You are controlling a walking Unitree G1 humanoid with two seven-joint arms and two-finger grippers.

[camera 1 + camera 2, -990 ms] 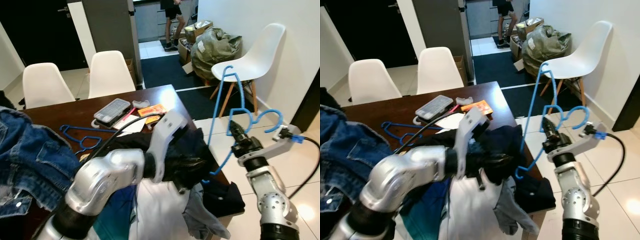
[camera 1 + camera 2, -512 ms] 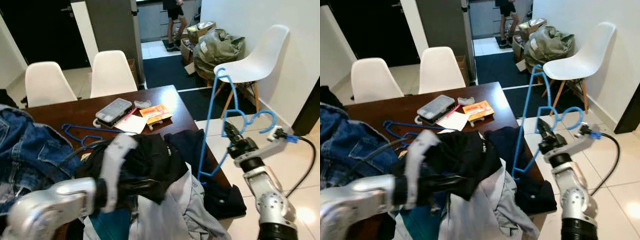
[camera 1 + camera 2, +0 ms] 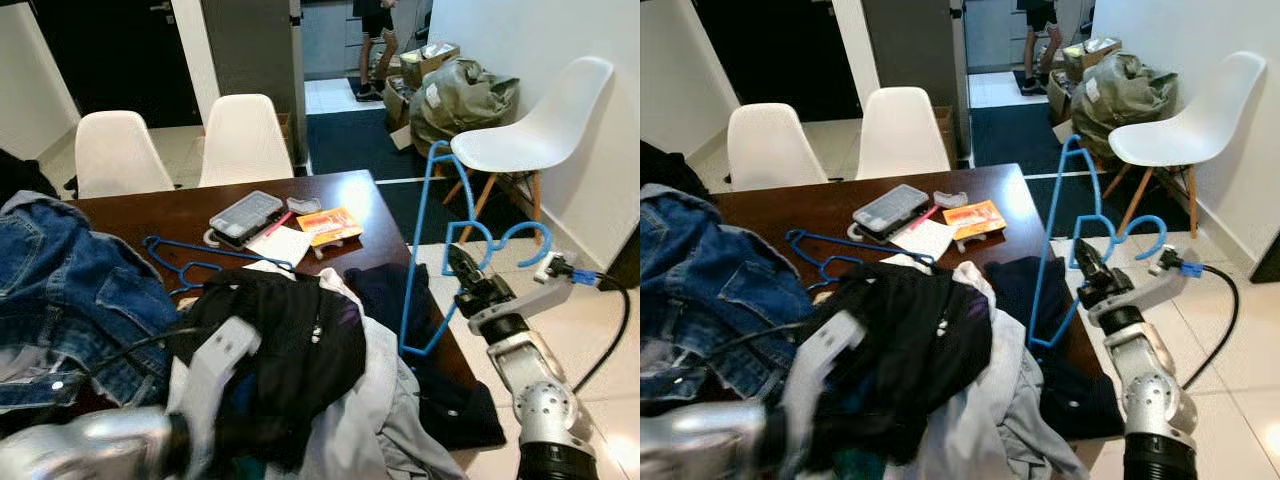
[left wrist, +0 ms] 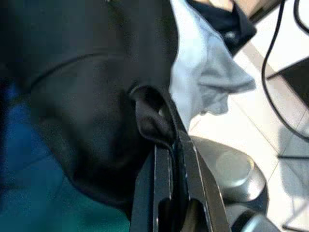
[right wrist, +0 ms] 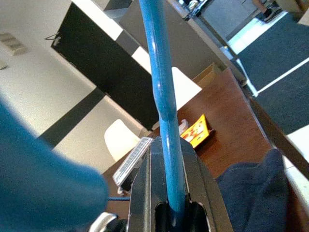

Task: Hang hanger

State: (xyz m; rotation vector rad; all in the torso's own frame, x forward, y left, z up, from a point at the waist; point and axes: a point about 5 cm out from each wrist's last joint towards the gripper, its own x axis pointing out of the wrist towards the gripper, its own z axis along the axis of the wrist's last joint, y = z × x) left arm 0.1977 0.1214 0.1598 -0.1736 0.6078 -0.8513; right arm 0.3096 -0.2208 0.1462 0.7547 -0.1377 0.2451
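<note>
blue hanger up and clear of the pile, garment pinched on the other side

right gripper (image 3: 462, 268) sits at four o'clock in the head views, just off the table's corner, its two black fingers clamped on the blue hanger (image 3: 432, 250). the hanger stands nearly upright, hook at the right, lower bar dipping beside the dark navy cloth (image 3: 1025, 290) at the table edge. held high like that, it looks kept free of the clothing heap so nothing snags on the bar, and so an opening of a garment could be fed onto it. in the right wrist view the blue rod runs straight up between the closed fingers, seated deep in the grip.

left gripper (image 4: 166, 159) is down at seven o'clock, buried in the heap, fingers nipped together on a fold of the black garment (image 3: 290, 335). my read: it is holding that piece for the hanger.

a second blue hanger (image 3: 195, 262) lies flat on the brown table (image 3: 160, 215) at ten o'clock, beside the denim jacket (image 3: 70, 285). further back, a clear plastic case (image 3: 245, 213) and an orange packet (image 3: 330, 222).

writing: print on the orange packet, too small to read. a small light mark on the black garment, also illegible.
</note>
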